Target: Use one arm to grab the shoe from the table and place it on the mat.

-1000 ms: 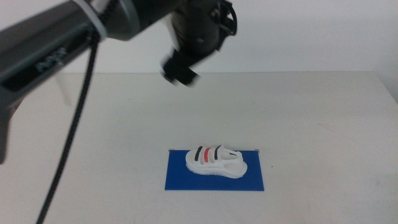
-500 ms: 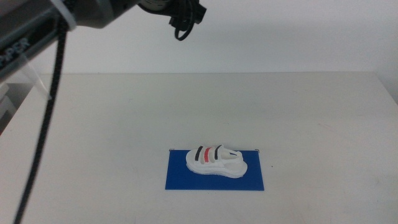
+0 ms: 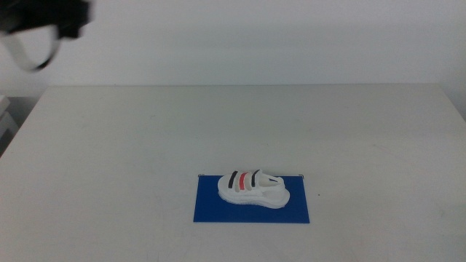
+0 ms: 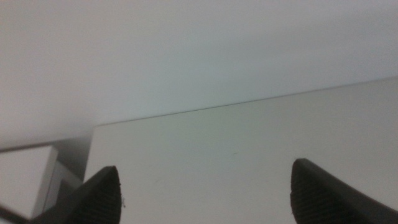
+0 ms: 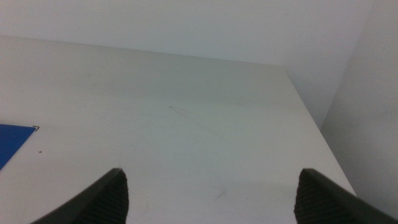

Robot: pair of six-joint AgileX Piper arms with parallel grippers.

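Note:
The white shoe (image 3: 252, 188) with black and red straps lies on its sole on the blue mat (image 3: 211, 209), toe to the left, on the white table (image 3: 145, 138). Nothing holds it. The left arm (image 3: 44, 18) shows only as a dark blurred part at the top left corner of the middle view, far above and away from the shoe. My left gripper (image 4: 205, 186) is open and empty over the table's far edge. My right gripper (image 5: 211, 190) is open and empty; a corner of the mat (image 5: 12, 143) shows in its view.
The table's far edge (image 4: 249, 102) and right edge (image 5: 311, 118) meet a plain pale wall. A white block (image 4: 25, 180) stands beside the table's corner.
The left arm has drawn back up and to the left, from above the table's middle to the top left corner. The shoe stays still on the mat.

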